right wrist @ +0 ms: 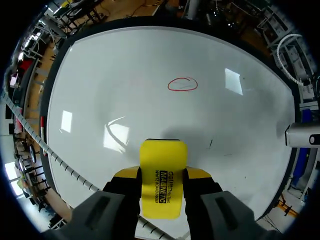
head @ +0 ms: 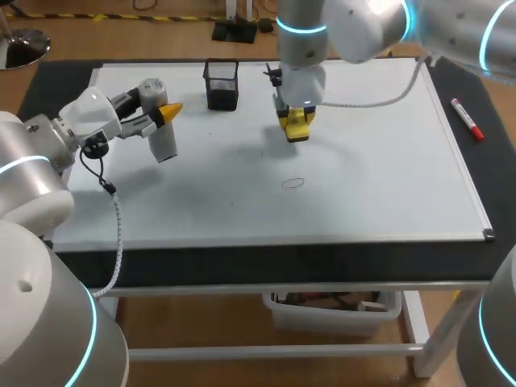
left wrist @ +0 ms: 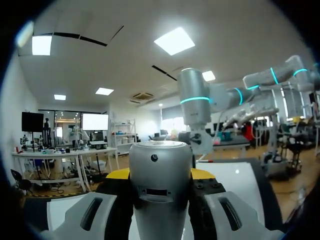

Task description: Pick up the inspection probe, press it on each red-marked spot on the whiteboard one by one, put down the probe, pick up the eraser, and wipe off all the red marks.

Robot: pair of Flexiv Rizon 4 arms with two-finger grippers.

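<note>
Head view, whiteboard [head: 387, 161]: it is lying flat across most of the frame, so I am working it from above with both arms.
Left arm: it is coming in from the lower left. The left gripper [head: 168, 111] is clamping the inspection probe [head: 161, 137] in the upper left of the frame. I judge it is being kept aside there to leave the middle free.
Right arm: it is reaching in from the upper right. The right gripper [head: 296, 119] is squeezing the eraser [right wrist: 162, 177] between both fingers at upper centre, pad facing the board for wiping. It is not touching.
Pen holder [head: 222, 85]: it is standing upper left of centre, near the far edge.
Marker [head: 468, 119]: it is lying at the right, just off the board.
Red mark [head: 293, 183]: one loop is sitting at centre frame, below the eraser and not yet wiped.
</note>
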